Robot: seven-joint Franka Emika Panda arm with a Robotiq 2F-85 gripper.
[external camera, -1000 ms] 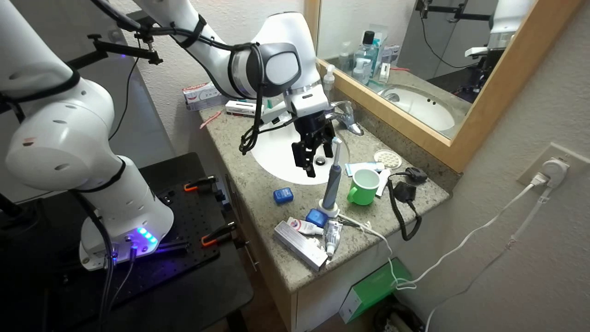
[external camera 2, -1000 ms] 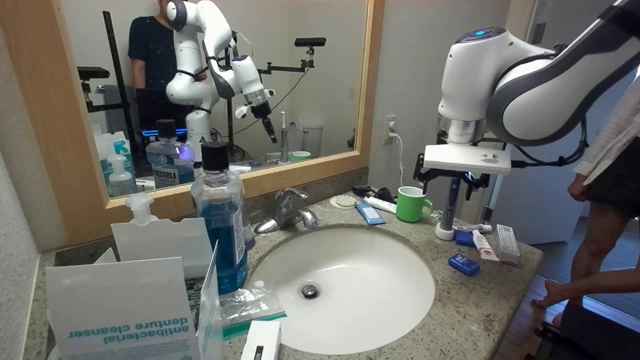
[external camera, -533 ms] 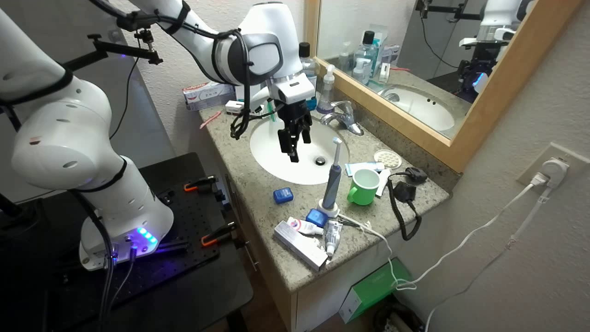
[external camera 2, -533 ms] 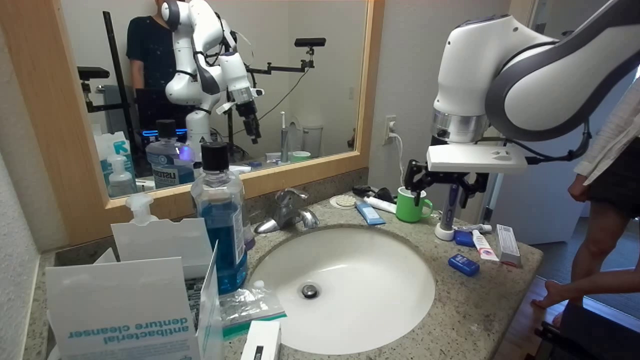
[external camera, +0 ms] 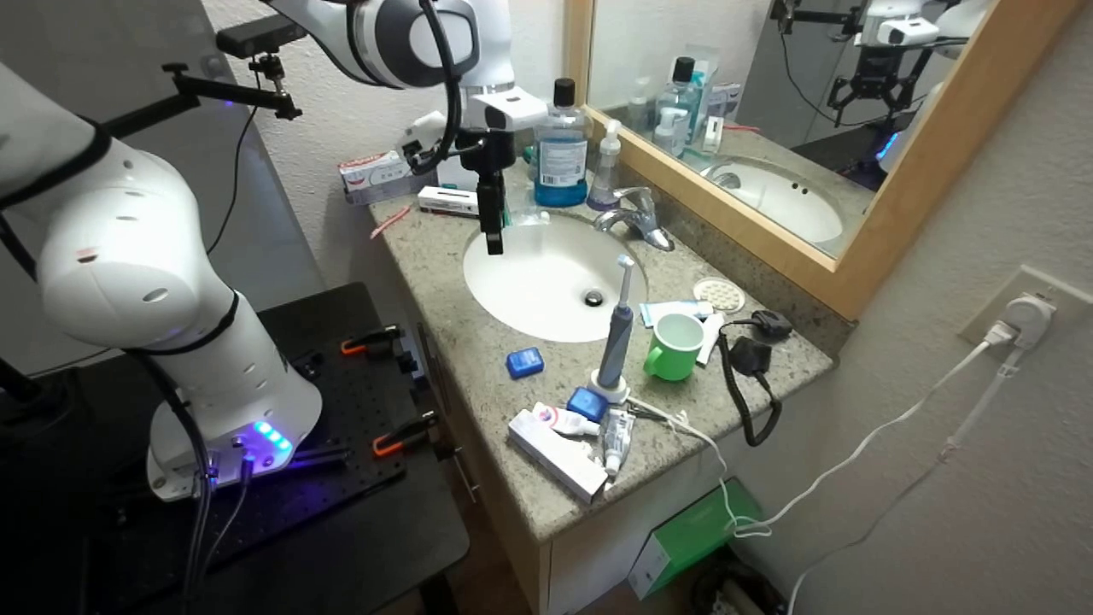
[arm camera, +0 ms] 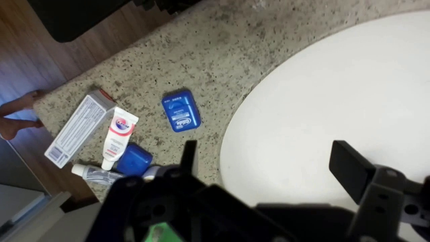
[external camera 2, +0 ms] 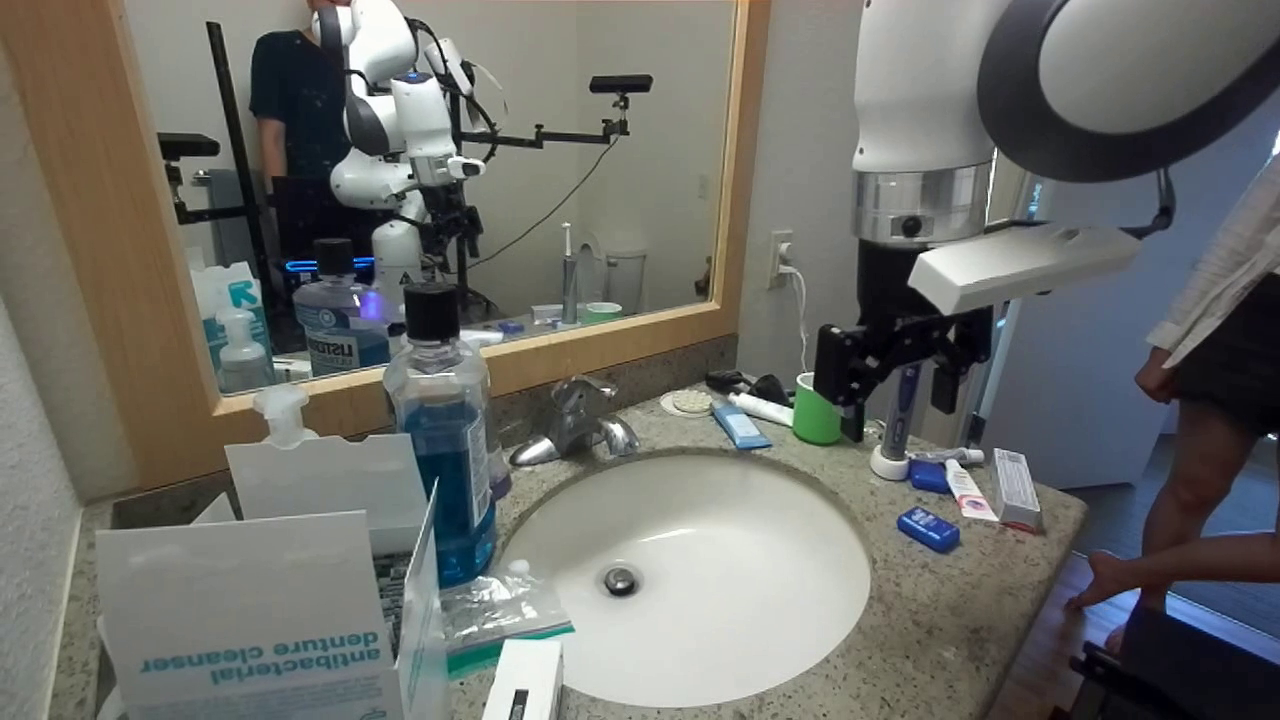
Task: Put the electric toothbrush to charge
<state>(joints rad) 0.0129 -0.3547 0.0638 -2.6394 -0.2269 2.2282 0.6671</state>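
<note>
The electric toothbrush (external camera: pixel 615 342) stands upright on a white base (external camera: pixel 608 392) on the table (external camera: pixel 482 376), near the green cup (external camera: pixel 677 357) (a blue box (external camera: pixel 587 404) sits just beside the base). The gripper (arm camera: pixel 270 164), its jaws spread, hangs over the edge of the sink.

Right of centre in an exterior view, the toothbrush (external camera: pixel 616 342) is set on its base (external camera: pixel 608 393), left of the cup (external camera: pixel 676 352); 2 tubes (external camera: pixel 616 437) are laid below, the sink (external camera: pixel 529 299) placed upper left.
</note>
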